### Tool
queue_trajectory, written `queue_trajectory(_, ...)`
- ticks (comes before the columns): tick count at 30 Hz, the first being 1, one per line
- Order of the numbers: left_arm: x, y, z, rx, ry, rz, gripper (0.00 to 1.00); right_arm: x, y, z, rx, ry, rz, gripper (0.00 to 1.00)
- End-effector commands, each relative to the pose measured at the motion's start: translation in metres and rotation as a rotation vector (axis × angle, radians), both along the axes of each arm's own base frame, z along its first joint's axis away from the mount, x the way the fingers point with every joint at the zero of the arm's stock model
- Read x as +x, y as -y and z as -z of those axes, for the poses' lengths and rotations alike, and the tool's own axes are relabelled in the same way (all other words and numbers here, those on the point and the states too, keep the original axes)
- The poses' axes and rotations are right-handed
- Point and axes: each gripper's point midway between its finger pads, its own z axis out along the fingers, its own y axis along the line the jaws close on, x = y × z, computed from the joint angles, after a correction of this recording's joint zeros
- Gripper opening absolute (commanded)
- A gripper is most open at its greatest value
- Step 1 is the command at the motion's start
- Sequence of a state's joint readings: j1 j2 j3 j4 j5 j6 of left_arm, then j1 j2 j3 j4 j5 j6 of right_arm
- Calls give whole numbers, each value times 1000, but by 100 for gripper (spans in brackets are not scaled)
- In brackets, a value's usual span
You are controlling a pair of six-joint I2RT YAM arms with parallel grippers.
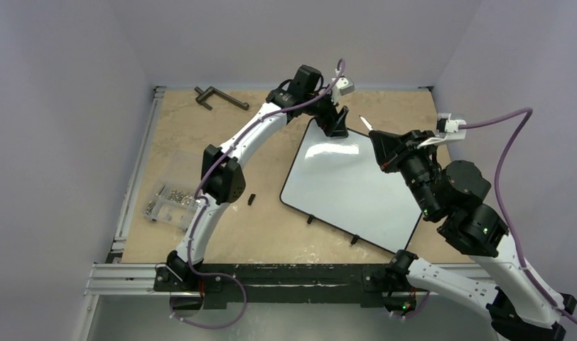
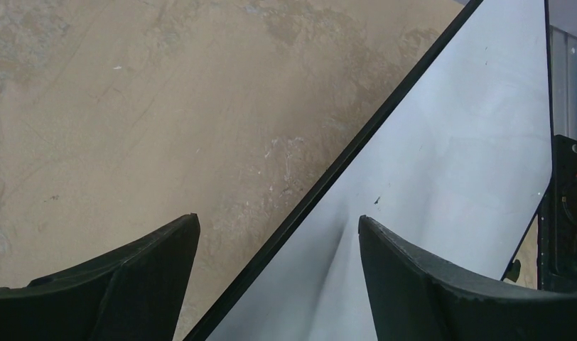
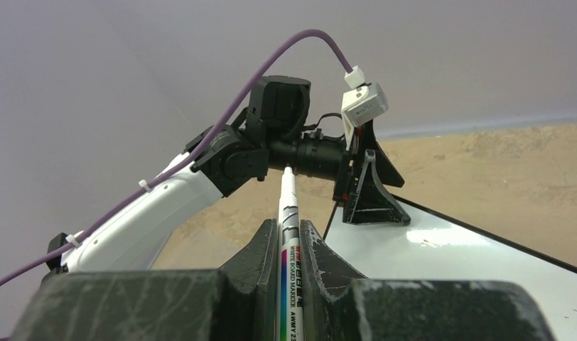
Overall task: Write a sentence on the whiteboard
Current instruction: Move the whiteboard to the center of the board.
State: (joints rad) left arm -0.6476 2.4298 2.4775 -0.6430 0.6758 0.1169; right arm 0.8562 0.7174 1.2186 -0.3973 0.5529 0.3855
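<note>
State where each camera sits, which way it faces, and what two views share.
Top: above and behind, looking down on table and whiteboard; left arm and right arm show.
Left wrist: looks down past its open left pincer at the whiteboard's edge.
Right wrist: looks along the marker in its shut right pincer toward the left arm.
Shared: whiteboard in all three.
</note>
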Motion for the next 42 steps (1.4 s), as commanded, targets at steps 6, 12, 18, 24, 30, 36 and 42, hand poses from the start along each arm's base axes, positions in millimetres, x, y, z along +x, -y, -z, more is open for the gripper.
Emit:
queue_trajectory(6, -38, -27, -29, 43, 5, 87, 76, 2, -11, 0, 16, -5, -34, 0)
queue_trajectory(12, -61, -48, -18, 112, -49, 93, 72, 0, -12, -2, 25, -3, -45, 0)
queue_trajectory(18, -84, -73, -15, 140, -58, 45, 69, 0, -12, 2, 28, -9, -47, 0)
queue_trajectory(24, -114, -93, -10, 105, -72, 15, 69, 0, -17, 7, 31, -16, -62, 0)
queue_trajectory(30, -119, -83, -15, 62, -148, 27, 64, -1, -20, 15, 26, -29, -78, 0)
queue_trajectory(36, -124, -91, -4, 86, -169, 9, 58, -1, -10, 52, -34, -82, -36, 0)
queue_trajectory(42, -132, -96, 2, 104, -198, 12, 46, -7, -5, 89, -67, -151, -39, 0)
